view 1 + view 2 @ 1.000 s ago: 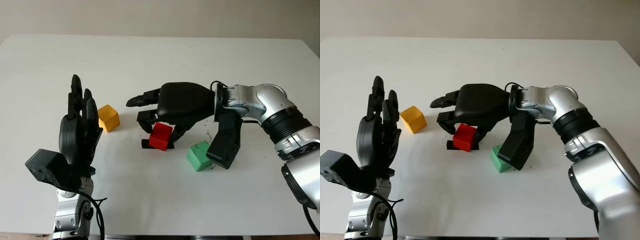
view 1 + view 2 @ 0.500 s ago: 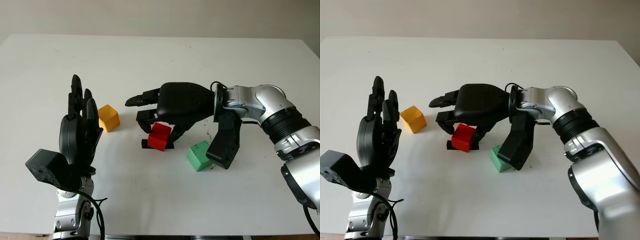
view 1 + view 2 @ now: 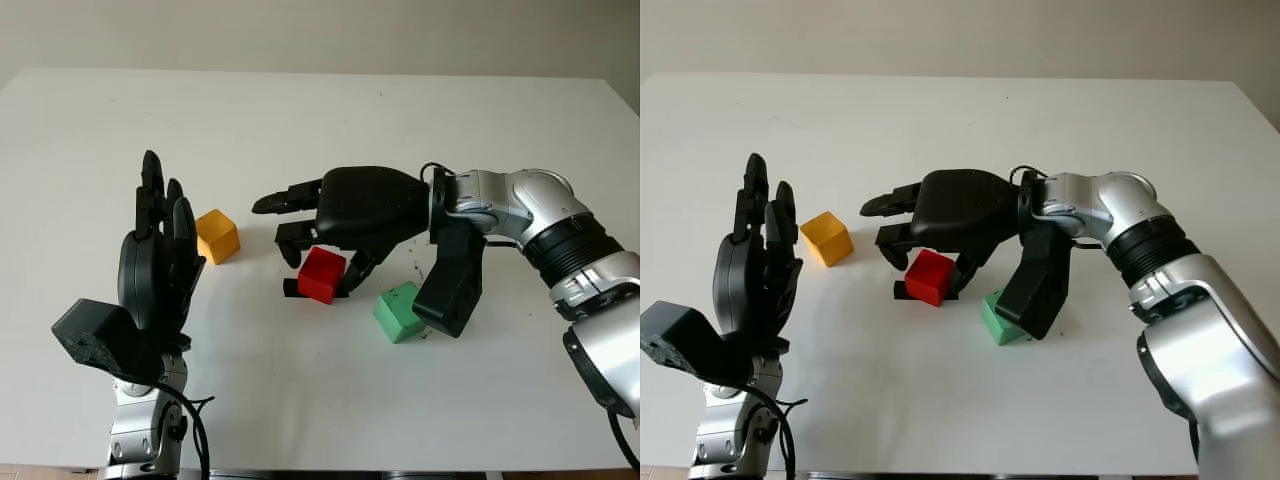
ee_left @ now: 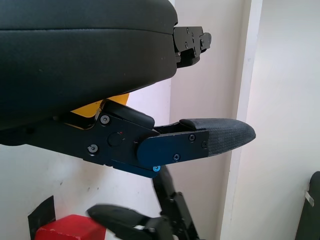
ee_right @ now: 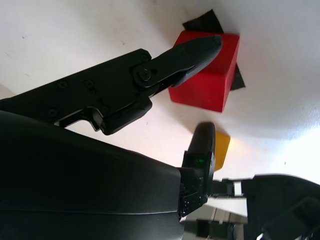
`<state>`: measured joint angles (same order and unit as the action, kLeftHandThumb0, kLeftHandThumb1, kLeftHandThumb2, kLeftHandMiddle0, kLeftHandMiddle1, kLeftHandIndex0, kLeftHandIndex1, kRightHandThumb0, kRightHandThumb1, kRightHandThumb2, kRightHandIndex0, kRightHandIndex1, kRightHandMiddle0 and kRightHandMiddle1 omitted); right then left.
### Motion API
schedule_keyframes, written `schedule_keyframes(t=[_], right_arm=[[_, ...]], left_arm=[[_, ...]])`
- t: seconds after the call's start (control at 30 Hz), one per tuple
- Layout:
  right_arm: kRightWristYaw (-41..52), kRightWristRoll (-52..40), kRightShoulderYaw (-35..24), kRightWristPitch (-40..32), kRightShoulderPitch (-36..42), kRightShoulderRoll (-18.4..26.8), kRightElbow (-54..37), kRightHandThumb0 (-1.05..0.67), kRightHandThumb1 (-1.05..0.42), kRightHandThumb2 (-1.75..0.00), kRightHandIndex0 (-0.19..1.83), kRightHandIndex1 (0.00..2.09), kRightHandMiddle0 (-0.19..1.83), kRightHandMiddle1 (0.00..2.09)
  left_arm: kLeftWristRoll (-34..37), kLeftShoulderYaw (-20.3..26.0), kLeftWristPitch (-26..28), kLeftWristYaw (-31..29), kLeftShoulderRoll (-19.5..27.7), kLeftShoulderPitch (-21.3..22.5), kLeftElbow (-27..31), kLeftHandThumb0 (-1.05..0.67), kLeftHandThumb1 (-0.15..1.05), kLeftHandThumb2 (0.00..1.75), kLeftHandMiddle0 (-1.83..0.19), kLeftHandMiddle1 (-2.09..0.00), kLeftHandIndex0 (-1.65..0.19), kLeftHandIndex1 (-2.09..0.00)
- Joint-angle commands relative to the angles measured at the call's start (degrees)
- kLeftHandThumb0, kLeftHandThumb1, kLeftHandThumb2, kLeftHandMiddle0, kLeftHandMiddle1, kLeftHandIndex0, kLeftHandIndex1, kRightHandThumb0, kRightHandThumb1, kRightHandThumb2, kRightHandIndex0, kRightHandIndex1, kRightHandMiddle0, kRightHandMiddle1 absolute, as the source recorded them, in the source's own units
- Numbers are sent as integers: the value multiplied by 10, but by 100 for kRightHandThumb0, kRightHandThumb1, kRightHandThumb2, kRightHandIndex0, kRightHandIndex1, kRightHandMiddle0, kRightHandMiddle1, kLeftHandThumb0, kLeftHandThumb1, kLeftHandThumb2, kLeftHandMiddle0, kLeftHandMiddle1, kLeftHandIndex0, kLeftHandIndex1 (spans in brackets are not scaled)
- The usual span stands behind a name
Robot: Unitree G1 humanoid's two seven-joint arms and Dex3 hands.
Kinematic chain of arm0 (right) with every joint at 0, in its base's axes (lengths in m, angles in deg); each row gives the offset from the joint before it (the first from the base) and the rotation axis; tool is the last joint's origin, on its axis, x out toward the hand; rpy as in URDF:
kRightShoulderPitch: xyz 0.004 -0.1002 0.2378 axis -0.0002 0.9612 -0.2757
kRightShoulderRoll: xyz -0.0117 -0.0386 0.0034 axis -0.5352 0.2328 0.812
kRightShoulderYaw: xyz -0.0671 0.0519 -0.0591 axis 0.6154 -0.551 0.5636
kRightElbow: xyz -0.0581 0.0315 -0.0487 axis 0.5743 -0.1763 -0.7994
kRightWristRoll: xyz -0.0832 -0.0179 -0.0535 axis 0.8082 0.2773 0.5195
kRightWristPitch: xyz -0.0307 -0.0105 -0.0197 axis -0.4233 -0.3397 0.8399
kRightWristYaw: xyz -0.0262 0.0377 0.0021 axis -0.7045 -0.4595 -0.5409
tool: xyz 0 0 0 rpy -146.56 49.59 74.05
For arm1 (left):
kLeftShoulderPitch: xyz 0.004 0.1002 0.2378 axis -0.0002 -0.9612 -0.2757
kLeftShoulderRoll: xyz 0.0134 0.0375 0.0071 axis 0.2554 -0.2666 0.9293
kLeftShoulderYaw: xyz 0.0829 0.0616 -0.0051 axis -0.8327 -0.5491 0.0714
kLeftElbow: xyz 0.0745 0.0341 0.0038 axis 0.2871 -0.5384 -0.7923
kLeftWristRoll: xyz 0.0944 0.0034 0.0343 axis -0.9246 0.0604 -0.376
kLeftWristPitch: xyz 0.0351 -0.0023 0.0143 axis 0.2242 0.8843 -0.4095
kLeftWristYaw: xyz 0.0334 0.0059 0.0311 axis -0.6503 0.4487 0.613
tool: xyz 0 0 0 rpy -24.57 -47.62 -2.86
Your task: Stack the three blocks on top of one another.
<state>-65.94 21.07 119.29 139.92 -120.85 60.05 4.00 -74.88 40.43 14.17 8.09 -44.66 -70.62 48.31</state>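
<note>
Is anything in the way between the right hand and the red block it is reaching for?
Nothing visible. The right hand hangs directly over the red block, one finger at the block's side, nothing between them. The green block and yellow block sit off to either side.

Plain test setup: bare white table (image 3: 300, 110), blank wall (image 3: 300, 30).

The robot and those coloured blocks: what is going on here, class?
The right hand hovers over the red block, which sits on a black patch on the white table; whether its fingers grip it is unclear. The yellow block and the green block lie apart on the table, so nothing is stacked yet. The left hand is raised, open, near the yellow block.
</note>
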Motion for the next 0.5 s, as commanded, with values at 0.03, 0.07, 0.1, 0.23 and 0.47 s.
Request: schedule_keyframes(t=[0.03,0.07,0.1,0.23,0.47], right_arm=[[15,-41,-28,-1,-3,20,-16,-82,-95,-5,9,3,0,86],[20,-52,-34,1,-1,24,-17,-83,-95,-5,10,4,0,86],[33,-73,-44,1,1,32,-18,-82,-95,-5,9,3,-1,85],[102,-146,-73,-16,15,62,-44,-78,-97,-6,6,3,-2,82],[241,-331,-151,-107,78,113,-128,-74,-96,-5,9,6,13,76]], left_arm=[[1,-1,0,0,-1,-6,12,-73,105,51,8,-5,9,-5],[2,-1,-2,-2,-1,-5,11,-73,105,51,8,-5,9,-5],[3,-1,-1,-2,-1,-4,11,-73,105,51,8,-5,9,-5],[3,-1,1,0,-2,-3,12,-74,105,51,8,-6,9,-6],[3,-2,0,-1,-2,-1,11,-73,105,51,8,-5,9,-5]])
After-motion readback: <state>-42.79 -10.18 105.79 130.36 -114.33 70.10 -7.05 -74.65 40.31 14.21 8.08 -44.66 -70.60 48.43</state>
